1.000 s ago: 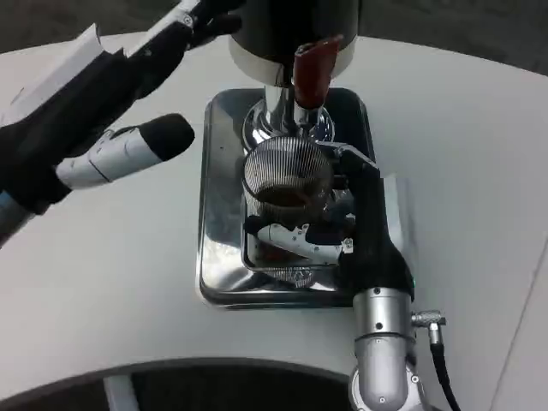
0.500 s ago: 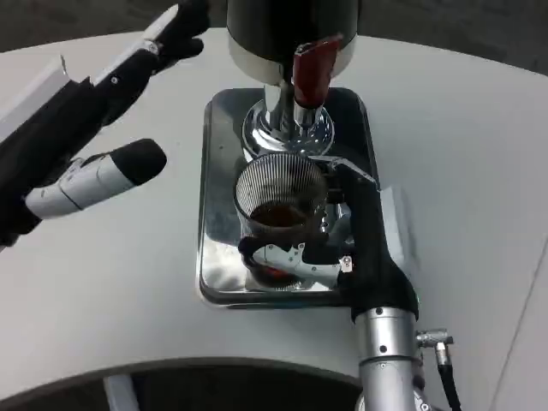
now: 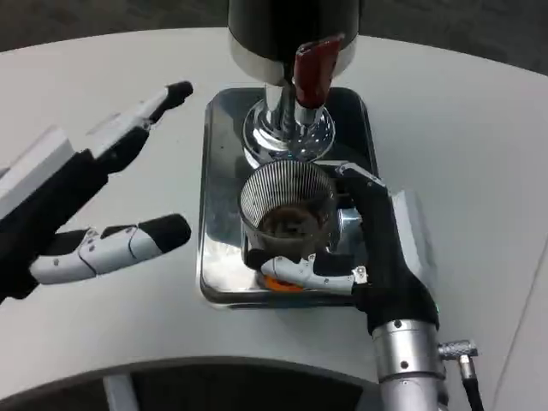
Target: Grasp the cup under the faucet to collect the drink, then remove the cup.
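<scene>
The left hand (image 3: 73,201) has dropped lower, fingers spread wide. The right hand (image 3: 360,248) still wraps the ribbed clear glass cup (image 3: 287,210) at the shiny metal tray's (image 3: 218,171) near edge.

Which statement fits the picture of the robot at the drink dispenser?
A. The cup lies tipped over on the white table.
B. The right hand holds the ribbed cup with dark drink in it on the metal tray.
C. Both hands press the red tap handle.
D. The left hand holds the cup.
B: the right hand wraps the upright cup, dark liquid inside, over the tray; the left hand is open, apart.
</scene>
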### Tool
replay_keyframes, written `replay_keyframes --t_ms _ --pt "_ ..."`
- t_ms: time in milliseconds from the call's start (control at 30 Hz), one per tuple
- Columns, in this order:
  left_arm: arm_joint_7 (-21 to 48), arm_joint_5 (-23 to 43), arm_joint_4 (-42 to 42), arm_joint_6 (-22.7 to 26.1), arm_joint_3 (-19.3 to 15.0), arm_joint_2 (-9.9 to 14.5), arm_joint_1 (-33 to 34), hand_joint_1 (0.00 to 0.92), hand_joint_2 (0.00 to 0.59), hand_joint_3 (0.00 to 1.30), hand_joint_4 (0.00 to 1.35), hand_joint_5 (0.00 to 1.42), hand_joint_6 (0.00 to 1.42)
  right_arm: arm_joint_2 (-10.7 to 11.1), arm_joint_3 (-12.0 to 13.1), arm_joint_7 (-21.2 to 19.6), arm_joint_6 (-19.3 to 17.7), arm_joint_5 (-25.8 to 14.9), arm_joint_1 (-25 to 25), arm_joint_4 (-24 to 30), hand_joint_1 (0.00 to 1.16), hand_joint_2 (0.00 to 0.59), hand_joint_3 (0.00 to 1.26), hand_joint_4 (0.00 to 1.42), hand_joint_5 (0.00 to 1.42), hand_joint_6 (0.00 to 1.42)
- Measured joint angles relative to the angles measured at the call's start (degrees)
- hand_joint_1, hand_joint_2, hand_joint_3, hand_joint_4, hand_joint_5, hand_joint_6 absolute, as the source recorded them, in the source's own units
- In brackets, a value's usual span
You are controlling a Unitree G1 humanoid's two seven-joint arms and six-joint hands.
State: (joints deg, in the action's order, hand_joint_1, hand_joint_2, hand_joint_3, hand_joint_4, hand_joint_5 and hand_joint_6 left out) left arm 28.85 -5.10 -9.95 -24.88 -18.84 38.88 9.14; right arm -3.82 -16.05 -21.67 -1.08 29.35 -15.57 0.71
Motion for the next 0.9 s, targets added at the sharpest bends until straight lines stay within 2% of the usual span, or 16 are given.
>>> replay_keyframes --t_ms 267,467,667,900 --pt "-2.4 -9.1 -5.0 2.6 -0.8 1.1 -6.2 0.0 0.086 0.0 0.0 0.0 0.0 0.6 -0.2 2.2 1.9 0.0 3.3 4.8 1.14 0.142 0.64 0.85 0.92 1.3" --pt "-3.5 -17.1 -9.7 7.6 0.0 1.2 -9.2 0.0 0.061 0.0 0.0 0.0 0.0 0.7 -0.8 4.0 2.3 1.0 5.6 8.4 1.13 0.141 0.65 0.86 0.93 1.3" --pt "-5.0 -23.7 -14.3 10.9 3.5 -1.3 -13.8 0.0 0.051 0.0 0.0 0.0 0.0 1.0 -1.2 6.4 2.8 0.6 8.4 12.9 1.13 0.141 0.65 0.86 0.93 1.3" --pt "-7.4 -28.3 -18.0 12.6 4.2 -3.2 -16.9 0.0 0.035 0.0 0.0 0.0 0.0 1.1 -1.0 9.1 4.5 -0.7 11.6 18.6 1.13 0.141 0.66 0.86 0.93 1.3"
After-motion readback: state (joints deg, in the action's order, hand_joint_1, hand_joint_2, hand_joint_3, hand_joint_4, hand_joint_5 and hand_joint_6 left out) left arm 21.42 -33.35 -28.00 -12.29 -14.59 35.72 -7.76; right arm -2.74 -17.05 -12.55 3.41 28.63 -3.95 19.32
